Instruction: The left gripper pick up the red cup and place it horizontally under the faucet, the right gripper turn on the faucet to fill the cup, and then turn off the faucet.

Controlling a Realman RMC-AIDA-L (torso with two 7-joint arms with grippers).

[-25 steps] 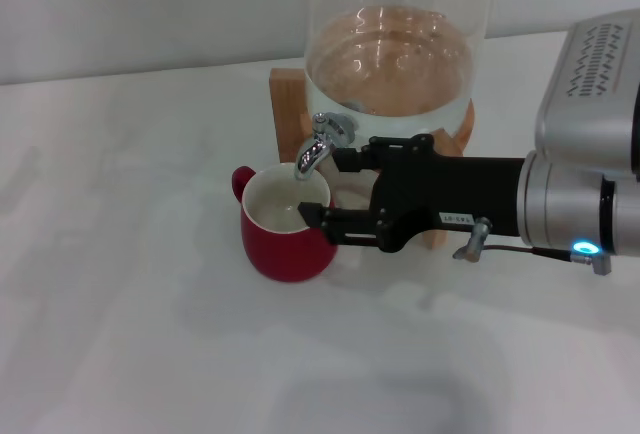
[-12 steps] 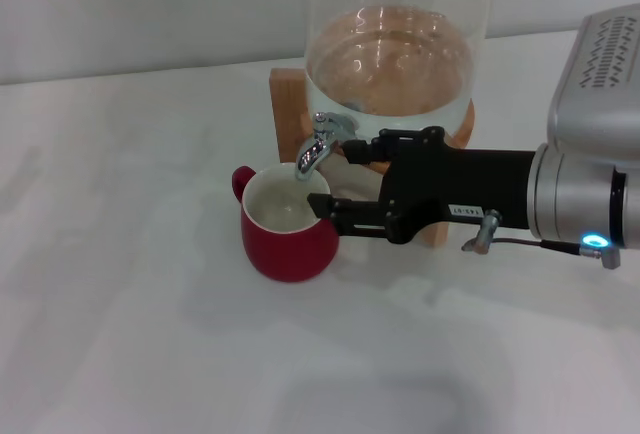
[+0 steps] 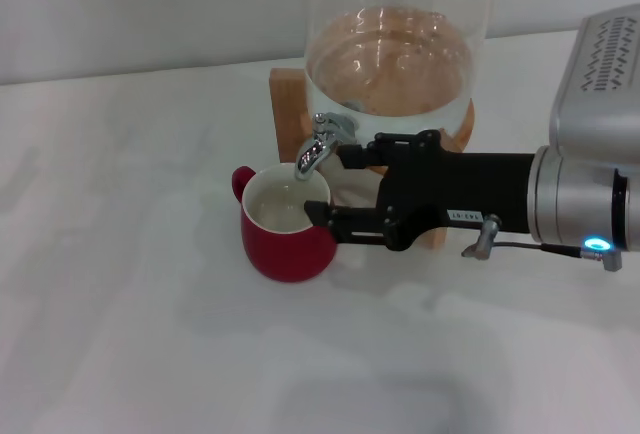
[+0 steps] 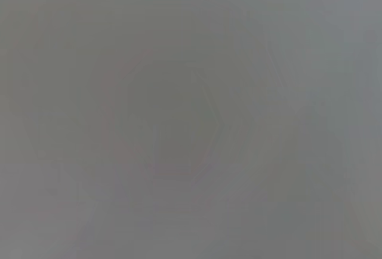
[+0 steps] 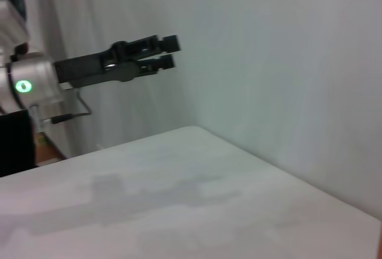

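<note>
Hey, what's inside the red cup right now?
The red cup sits under the faucet spout, with the right gripper open beside it. Its cream inside shows, apparently with some water low down. The true level cannot be told.

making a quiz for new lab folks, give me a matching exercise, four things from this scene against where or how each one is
Things:
1. red cup
2. faucet
3. right end effector
4. left end effector

States:
a. chrome, spout above the cup's mouth
b. raised in the air, touching nothing
c. upright on the table, cream inside
d. open, one finger beside the faucet, the other at the cup's rim

Pairs: 1-c, 2-a, 3-d, 4-b
</note>
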